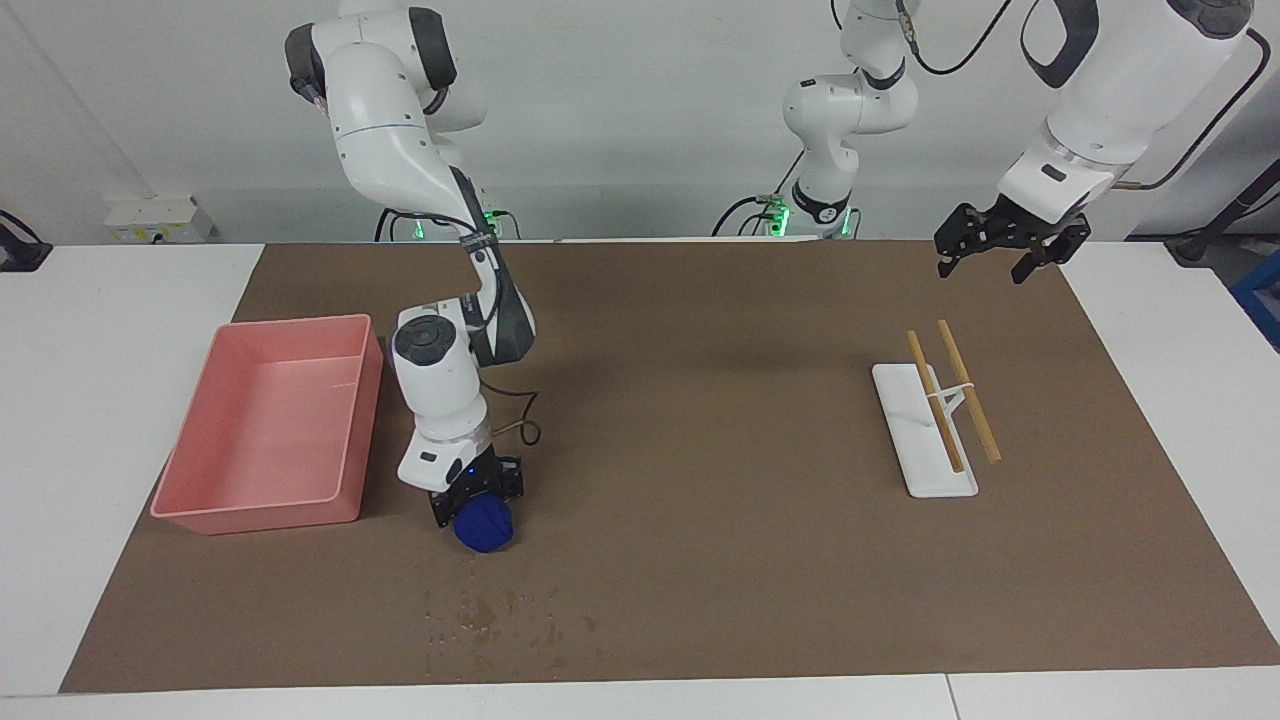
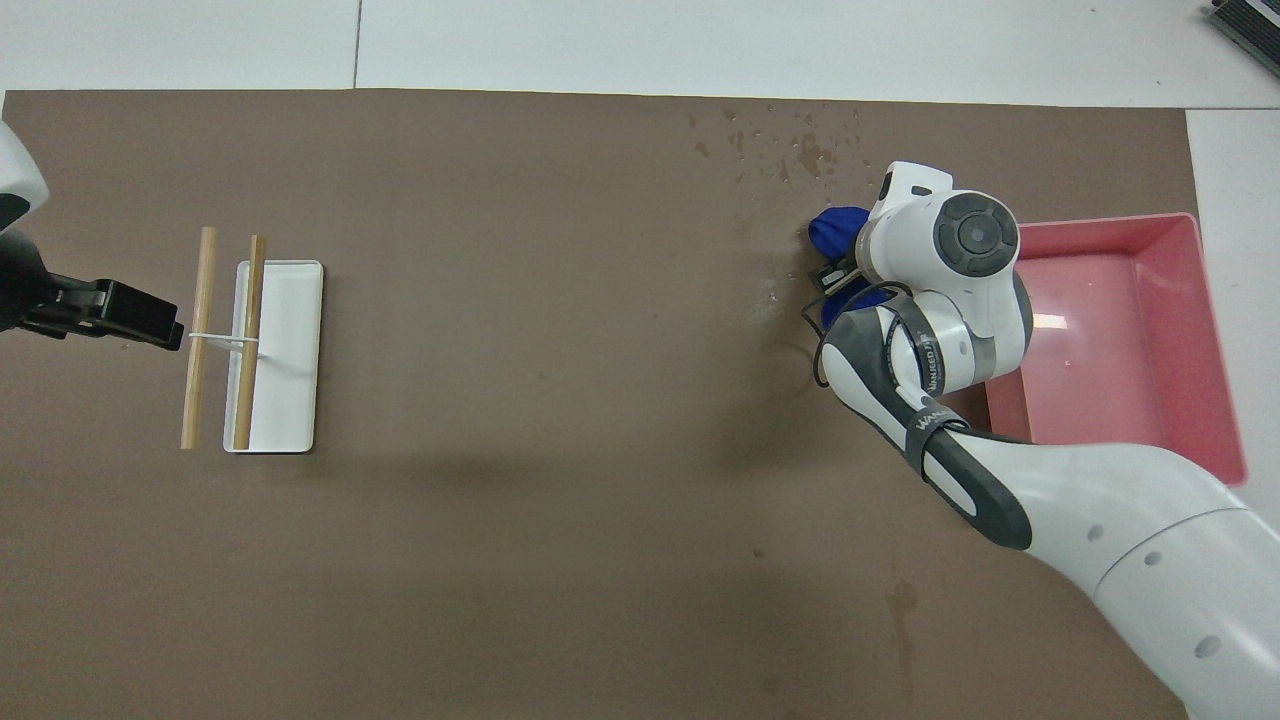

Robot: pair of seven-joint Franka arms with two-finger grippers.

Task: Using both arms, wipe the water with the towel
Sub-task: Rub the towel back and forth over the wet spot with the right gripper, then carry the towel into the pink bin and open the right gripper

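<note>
I note the pink tray (image 1: 262,425) at the right arm's end of the tabletop (image 1: 700,560). Beside it, the right tool (image 1: 478,502) is clamped on the towel (image 1: 483,528), just short of the water (image 1: 495,610). The left tool (image 1: 1008,250) waits spread wide over the mat's edge.

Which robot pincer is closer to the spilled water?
Right. The right pincer, gripping the blue towel, is beside the water; the left pincer waits above the table's other end.
</note>
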